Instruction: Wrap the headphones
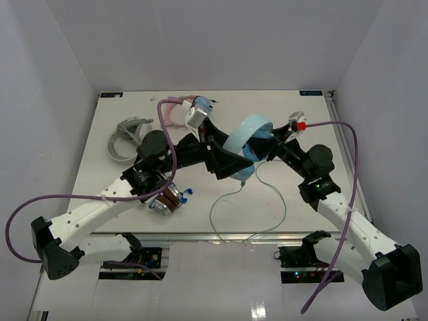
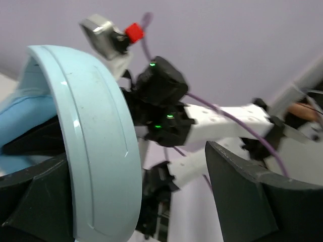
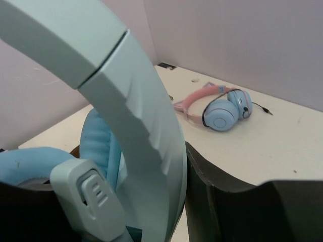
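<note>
Top external: headphones [image 1: 245, 136] aloft, thin cable [image 1: 212, 215] loop beneath.

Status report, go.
Left gripper open around headband. Right gripper shut on headphones, held aloft. Cable trails loose, unwrapped. Pink pair, grey pair at rear, clear.

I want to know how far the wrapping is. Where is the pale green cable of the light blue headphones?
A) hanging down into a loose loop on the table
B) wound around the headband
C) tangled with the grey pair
A: the top view shows the cable dropping from the raised headphones into a loop on the table.
</note>
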